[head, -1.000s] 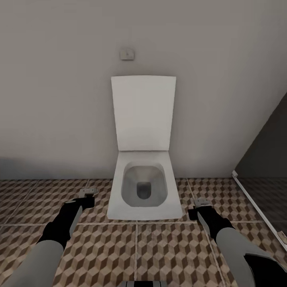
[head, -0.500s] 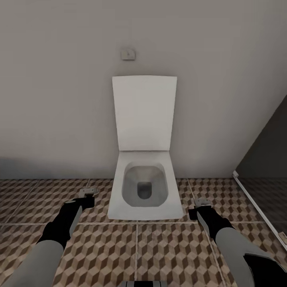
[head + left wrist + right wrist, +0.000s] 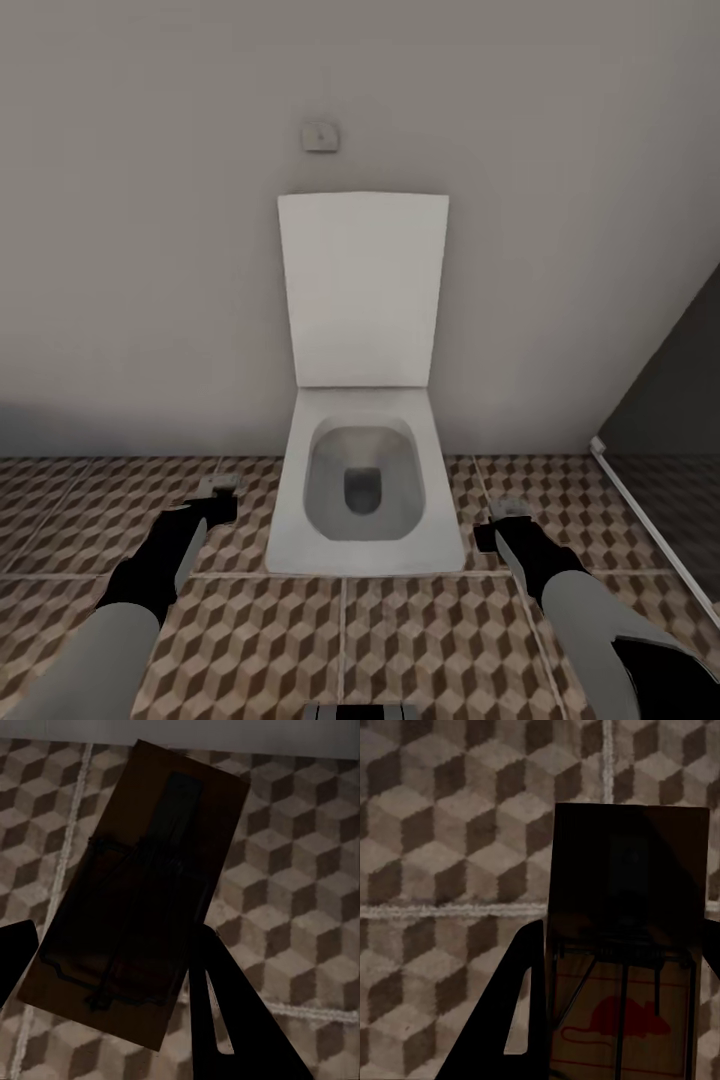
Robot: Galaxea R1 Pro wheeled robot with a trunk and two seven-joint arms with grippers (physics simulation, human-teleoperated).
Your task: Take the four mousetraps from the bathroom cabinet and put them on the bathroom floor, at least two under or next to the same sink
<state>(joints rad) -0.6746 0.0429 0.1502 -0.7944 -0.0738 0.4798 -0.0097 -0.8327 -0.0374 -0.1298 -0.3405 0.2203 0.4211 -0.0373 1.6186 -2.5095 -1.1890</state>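
I have a mousetrap in each arm at this point; the left end effector (image 3: 222, 490) is clenched on one mousetrap (image 3: 139, 892), a dark-brown slab with its wire spring showing between the two fingers (image 3: 232, 1020) in the left wrist view; the right end effector (image 3: 508, 512) is clenched on the other mousetrap (image 3: 626, 945), whose lower face carries a red mouse print under the wire bar. In the head view both end effectors hang low over the bathroom floor (image 3: 440, 640), one on each side of the white toilet (image 3: 362, 490), whose lid stands open against the grey wall (image 3: 150, 250); a small flush plate (image 3: 319, 136) sits on that wall above it, and a dark glass panel (image 3: 670, 400) edges the picture on my right.

By my reckoning two of the four traps are out of the cabinet and in hand, neither yet set down; I can't see the sink or the cabinet from here, nor the other two traps, so I can't say whether those are already placed or waiting. What is left, as I judge it: turn the base away from the toilet, find the sink, lay this pair on the tiles beside or under it; then account for the remaining two on the same floor.
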